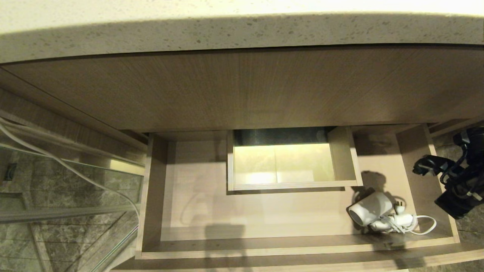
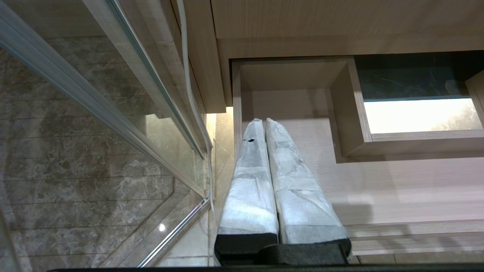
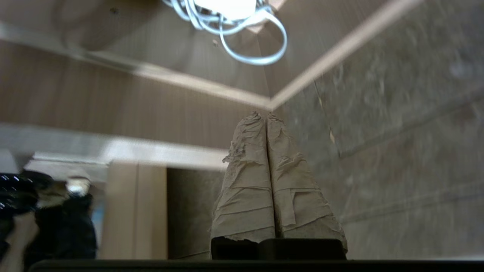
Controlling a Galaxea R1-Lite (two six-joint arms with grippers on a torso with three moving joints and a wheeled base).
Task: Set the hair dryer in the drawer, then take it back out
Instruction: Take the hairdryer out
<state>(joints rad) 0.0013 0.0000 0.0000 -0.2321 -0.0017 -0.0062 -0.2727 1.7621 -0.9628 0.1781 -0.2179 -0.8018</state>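
The drawer [image 1: 151,196] stands pulled open below the counter, with a boxed cutout [image 1: 293,185] at mid-back. The white hair dryer [image 1: 371,212] lies in its front right corner, nozzle toward the front left, its white cord [image 1: 423,226] coiled beside it. My right arm [image 1: 459,185] hangs just outside the drawer's right wall. The right gripper [image 3: 266,115] is shut and empty over the floor beside the drawer's corner, with the cord [image 3: 249,45] beyond its tips. My left gripper [image 2: 264,121] is shut and empty above the drawer's left side [image 2: 237,113].
A speckled stone countertop [image 1: 242,34] and a tall wood panel [image 1: 242,90] overhang the drawer's back. A glass shower partition [image 1: 72,196] with a metal frame and a white cable [image 1: 56,158] stand to the left. Marble floor [image 3: 397,151] lies right of the drawer.
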